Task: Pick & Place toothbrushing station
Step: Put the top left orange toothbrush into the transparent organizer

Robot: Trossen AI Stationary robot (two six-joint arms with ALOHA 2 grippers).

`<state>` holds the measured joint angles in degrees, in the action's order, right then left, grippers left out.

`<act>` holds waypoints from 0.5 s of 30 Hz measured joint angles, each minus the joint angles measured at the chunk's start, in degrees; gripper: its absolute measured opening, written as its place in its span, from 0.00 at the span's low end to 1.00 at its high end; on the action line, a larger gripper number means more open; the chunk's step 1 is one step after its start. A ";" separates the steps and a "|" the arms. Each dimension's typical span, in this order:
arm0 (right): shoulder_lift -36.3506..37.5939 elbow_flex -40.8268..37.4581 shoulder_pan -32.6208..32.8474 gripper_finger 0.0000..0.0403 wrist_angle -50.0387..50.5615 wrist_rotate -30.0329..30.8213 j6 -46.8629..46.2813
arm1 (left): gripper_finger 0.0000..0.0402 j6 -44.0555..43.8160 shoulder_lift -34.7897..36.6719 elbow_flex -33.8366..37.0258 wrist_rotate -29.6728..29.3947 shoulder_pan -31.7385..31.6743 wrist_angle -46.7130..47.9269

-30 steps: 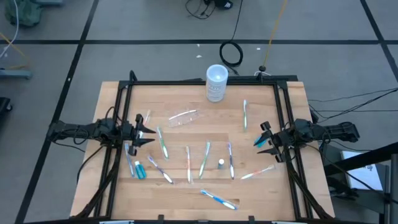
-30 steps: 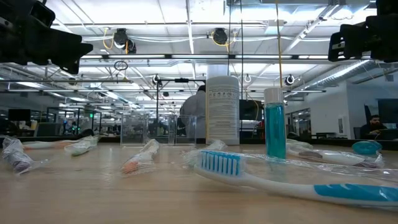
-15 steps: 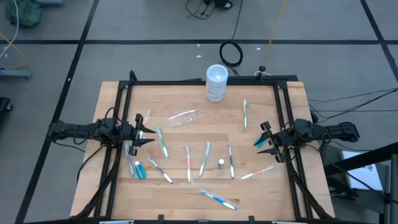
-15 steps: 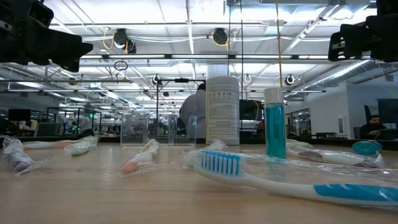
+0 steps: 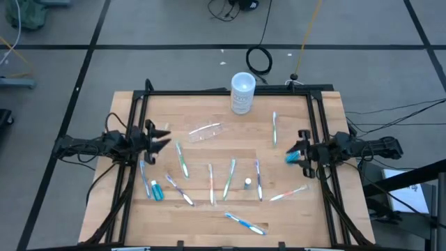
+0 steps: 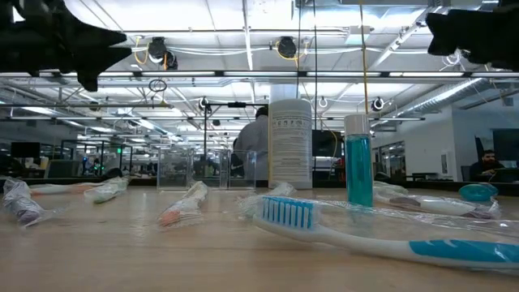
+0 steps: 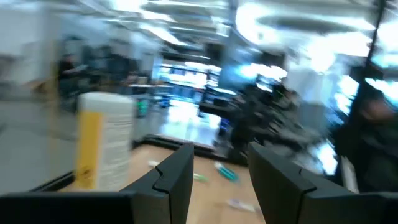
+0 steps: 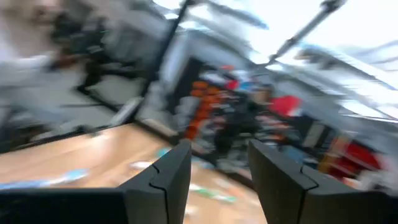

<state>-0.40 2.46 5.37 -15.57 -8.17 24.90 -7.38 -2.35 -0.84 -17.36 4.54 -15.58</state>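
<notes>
I see the clear holder (image 5: 206,131) lying on its side on the tabletop (image 5: 209,216), just in front of the white canister (image 5: 242,93) and slightly toward the left arm. Toothbrushes are scattered farther from the canister: several around the middle (image 5: 229,178), some of them green, 1 blue one (image 5: 246,223) at the near edge, and 1 (image 5: 274,128) to the canister's right. A teal tube (image 5: 157,189) lies far from the canister at the left rail; another small tube (image 5: 247,183) stands among the brushes. From table height, the blue brush head (image 6: 285,212) fills the foreground below the canister (image 6: 289,143).

My left claw (image 5: 159,136) hangs over the left rail, fingers spread, empty. My right claw (image 5: 300,151) hangs over the right rail, also parted, holding nothing.
</notes>
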 joint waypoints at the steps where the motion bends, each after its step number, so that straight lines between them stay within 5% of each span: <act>1: 0.00 0.00 0.00 0.37 -1.78 2.23 -0.20 | 0.39 -1.30 -0.01 0.00 -2.17 0.00 0.12; 6: -0.14 0.00 -0.05 0.37 -11.46 17.41 3.19 | 0.39 -2.36 -0.28 -0.46 -12.10 -0.11 0.51; 11: -1.74 0.00 -1.38 0.37 -27.15 40.06 5.88 | 0.39 3.77 -2.24 -5.54 -19.35 -2.06 0.62; 13: -3.11 0.00 -2.72 0.37 -32.13 40.86 6.96 | 0.39 6.35 -4.04 -8.29 -21.15 -3.30 1.99; 15: -5.08 0.00 -4.32 0.37 -35.74 35.41 7.65 | 0.39 6.62 -6.11 -11.94 -22.70 -4.59 6.35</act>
<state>-5.48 2.46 1.05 -51.31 27.24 32.55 -0.76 -8.46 -12.78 -40.07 -0.06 -9.23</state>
